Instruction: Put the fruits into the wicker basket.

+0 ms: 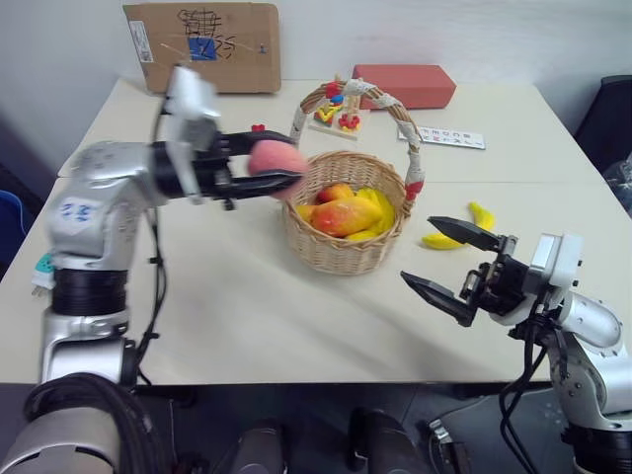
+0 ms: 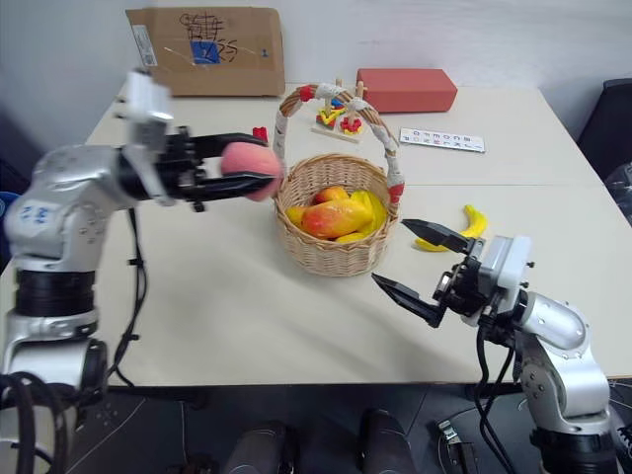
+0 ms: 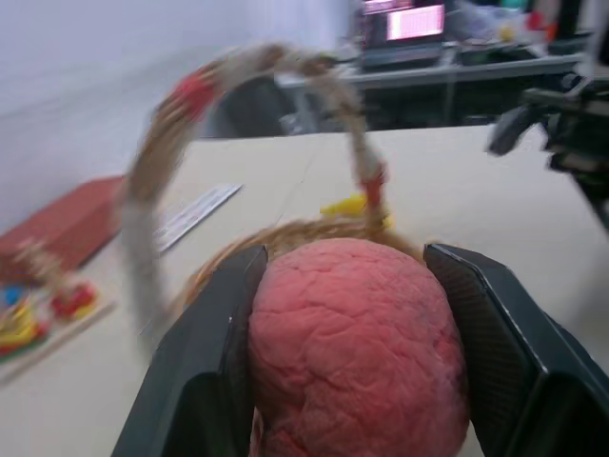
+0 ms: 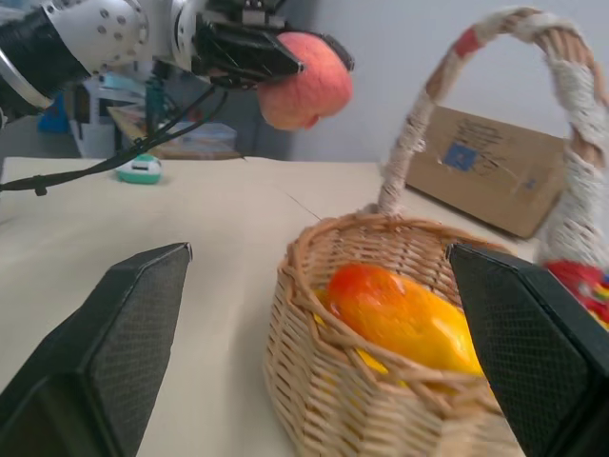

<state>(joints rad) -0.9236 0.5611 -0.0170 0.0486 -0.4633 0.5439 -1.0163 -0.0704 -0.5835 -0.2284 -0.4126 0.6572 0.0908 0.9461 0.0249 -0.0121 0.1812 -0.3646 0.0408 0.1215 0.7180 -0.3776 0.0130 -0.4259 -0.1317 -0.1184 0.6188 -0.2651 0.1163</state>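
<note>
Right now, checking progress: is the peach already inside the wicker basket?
No, the left gripper holds the peach in the air beside the wicker basket.

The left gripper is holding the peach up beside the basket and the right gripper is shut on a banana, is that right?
Not quite. The right gripper is open and holds nothing, as the right eye view shows; a banana lies on the table behind it. The left gripper does hold the peach beside the basket.
</note>
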